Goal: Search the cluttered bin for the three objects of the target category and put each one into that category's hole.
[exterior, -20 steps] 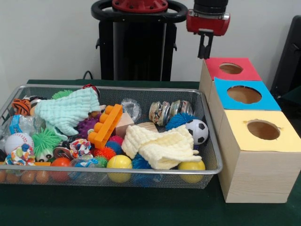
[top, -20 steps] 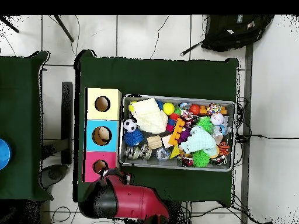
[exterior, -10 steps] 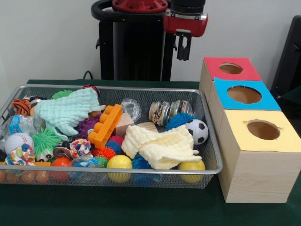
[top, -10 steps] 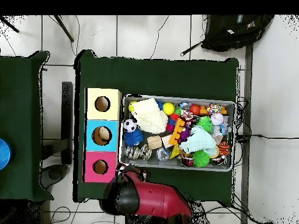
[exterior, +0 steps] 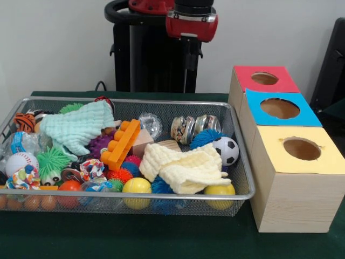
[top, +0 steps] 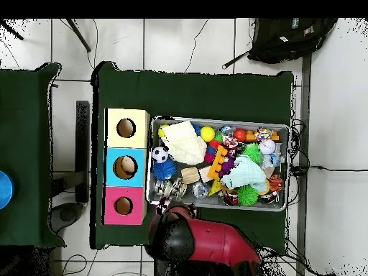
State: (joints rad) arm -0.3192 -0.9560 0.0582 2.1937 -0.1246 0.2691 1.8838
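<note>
hand (exterior: 191, 60) above the bin's (exterior: 237, 141) far edge, empty; finger spread cannot be told | target category unknown; candidates lie in the bin left of the three holed boxes (exterior: 294, 156) | advice: descend vertically onto an uncovered item, avoiding cloths (exterior: 186, 167)

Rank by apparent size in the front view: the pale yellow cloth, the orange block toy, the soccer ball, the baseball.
1. Pale yellow cloth, clearly largest.
2. Orange block toy.
3. Soccer ball and baseball look about alike; the baseball sits nearer the camera, so no ranking.

Wire-mesh bin (exterior: 237, 178), wood boxes (exterior: 294, 202), matt cloth (exterior: 161, 237).
</note>
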